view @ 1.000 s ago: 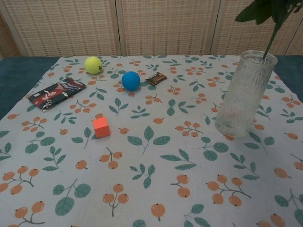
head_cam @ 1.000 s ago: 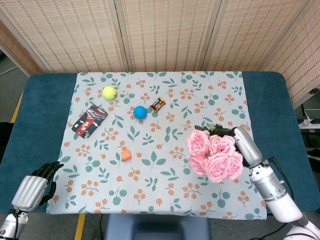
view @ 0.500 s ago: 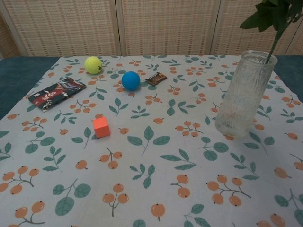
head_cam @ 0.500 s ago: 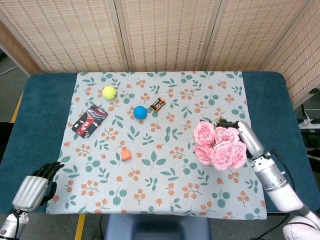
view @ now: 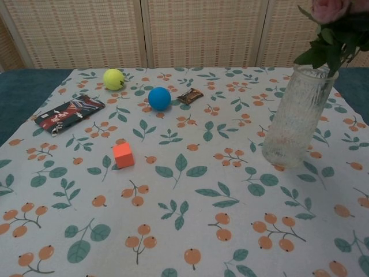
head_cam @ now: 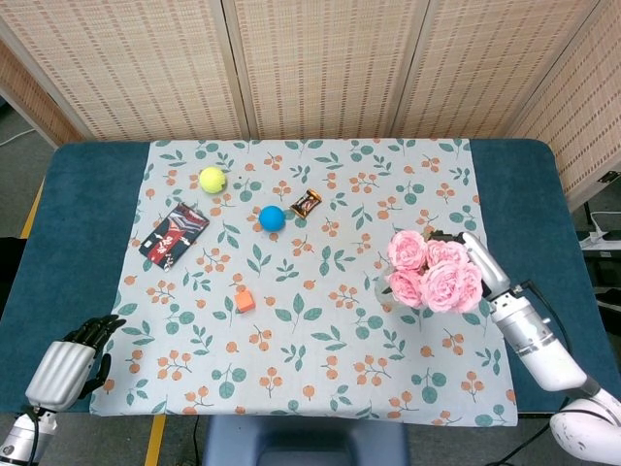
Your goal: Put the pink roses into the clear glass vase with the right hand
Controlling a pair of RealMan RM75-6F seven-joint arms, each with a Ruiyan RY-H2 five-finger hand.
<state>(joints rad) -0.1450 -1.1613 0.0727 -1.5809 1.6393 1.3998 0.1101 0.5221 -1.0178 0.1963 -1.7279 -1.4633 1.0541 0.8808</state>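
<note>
The pink roses (head_cam: 432,272) are a bunch seen from above at the right of the cloth, and my right hand (head_cam: 479,264) grips their stems just beside the blooms. In the chest view the clear glass vase (view: 297,115) stands upright at the right, with the green stems and leaves entering its mouth and one bloom of the pink roses (view: 327,8) at the top edge. In the head view the roses hide most of the vase. My left hand (head_cam: 66,363) rests at the table's near-left corner, holding nothing.
On the floral cloth (head_cam: 310,379) lie a yellow tennis ball (head_cam: 212,179), a blue ball (head_cam: 272,217), a brown snack bar (head_cam: 306,203), a dark patterned packet (head_cam: 174,233) and a small orange cube (head_cam: 244,300), all left of the vase. A wicker screen stands behind.
My right hand has carried the roses right and lowered them; the stems have sunk into the vase mouth, and a bloom now shows in the chest view. The left hand has stayed put.
</note>
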